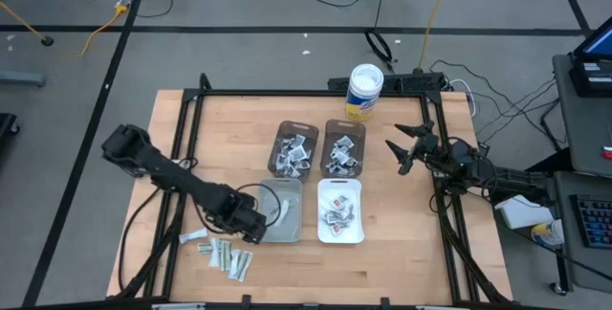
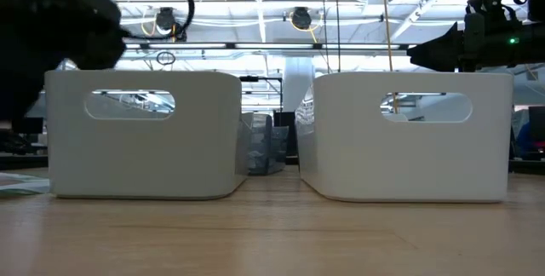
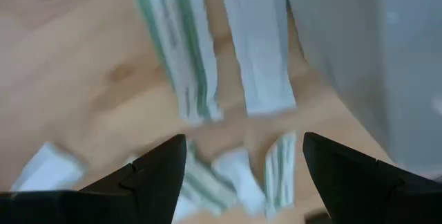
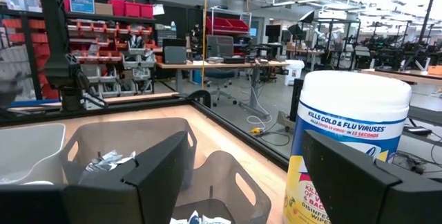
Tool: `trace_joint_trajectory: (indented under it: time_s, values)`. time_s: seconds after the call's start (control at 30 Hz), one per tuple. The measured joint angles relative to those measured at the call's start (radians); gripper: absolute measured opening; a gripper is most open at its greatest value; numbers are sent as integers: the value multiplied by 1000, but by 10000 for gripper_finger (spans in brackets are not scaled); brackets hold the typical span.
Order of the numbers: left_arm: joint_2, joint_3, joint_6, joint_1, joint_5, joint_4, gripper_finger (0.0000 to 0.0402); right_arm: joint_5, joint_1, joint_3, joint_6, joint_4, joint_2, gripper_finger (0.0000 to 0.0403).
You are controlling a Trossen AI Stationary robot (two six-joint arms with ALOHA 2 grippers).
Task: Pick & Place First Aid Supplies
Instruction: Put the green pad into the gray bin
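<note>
The left gripper point(image 1: 251, 236) is hovering with fingers spread over loose packets point(image 1: 226, 255) lying on the surface point(image 1: 402, 253), just beside the grey bin point(image 1: 280, 210). The right gripper point(image 1: 402, 153), fingers spread and empty, is waiting near the tub point(image 1: 364, 92), beside two dark bins point(image 1: 344, 147) holding more packets.

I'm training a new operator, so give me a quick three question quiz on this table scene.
1. True or false: the left gripper is holding a packet.
2. How many bins are on the table?
3. The tub stands: A) inside a bin, B) beyond the bins, at the table's far edge.

Key: 1. False; it hovers open over loose strips. 2. Four, counting the white bin. 3. B.
</note>
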State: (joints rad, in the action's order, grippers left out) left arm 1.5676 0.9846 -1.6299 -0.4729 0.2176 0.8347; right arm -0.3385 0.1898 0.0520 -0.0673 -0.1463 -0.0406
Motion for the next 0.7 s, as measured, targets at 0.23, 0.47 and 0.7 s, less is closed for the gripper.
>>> trace_joint_trajectory:
  time_s: [0.23, 0.47, 0.7]
  values:
    - [64, -62, -4, -1, -6, -79, 299, 0, 0, 0, 0, 0, 0, 279]
    - [65, -106, 15, -2, -44, -105, 299, 0, 0, 0, 0, 0, 0, 279]
    - [67, -144, 8, -4, -37, -105, 296, 1, 0, 0, 0, 0, 0, 279]
